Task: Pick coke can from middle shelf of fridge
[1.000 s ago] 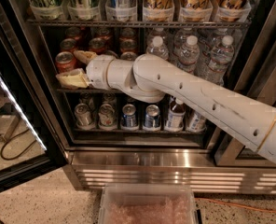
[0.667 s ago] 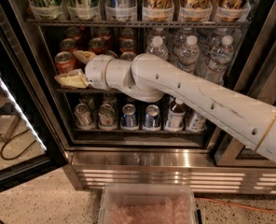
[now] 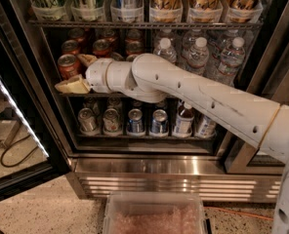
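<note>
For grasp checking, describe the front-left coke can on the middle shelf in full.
The coke can looks like red aluminium with a silver top. It stands upright at the front left of the middle shelf, with more red cans behind it. The gripper is at its right side, jaws open, one up behind the can, one low in front. Contact cannot be told.

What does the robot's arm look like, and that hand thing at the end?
The arm is a thick, smooth white tube with rounded joints, small dark holes, grey scuffs and one thin tan band. The gripper, at the left end of the middle shelf, has two blunt cream-yellow fingers.
</note>
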Motion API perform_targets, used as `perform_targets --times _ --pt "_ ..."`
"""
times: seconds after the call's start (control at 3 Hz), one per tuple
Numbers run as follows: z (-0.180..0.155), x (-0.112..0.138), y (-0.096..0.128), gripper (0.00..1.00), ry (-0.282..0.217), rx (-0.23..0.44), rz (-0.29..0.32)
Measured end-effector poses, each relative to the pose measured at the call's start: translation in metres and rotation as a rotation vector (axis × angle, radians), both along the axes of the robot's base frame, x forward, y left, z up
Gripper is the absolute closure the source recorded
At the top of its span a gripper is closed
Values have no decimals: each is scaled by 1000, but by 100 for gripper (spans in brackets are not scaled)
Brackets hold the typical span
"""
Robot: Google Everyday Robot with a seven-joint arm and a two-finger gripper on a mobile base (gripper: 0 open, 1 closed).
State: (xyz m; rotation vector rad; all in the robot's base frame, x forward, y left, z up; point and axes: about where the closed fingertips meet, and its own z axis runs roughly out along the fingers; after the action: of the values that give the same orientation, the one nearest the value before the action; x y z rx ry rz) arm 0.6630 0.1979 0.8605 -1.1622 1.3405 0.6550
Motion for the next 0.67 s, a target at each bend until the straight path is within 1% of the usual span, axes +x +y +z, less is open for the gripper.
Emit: perform_targets --times 0.33,0.67 --pt "-2 3 3 37 5 -5 6" --pt "-2 6 6 48 11 -9 14"
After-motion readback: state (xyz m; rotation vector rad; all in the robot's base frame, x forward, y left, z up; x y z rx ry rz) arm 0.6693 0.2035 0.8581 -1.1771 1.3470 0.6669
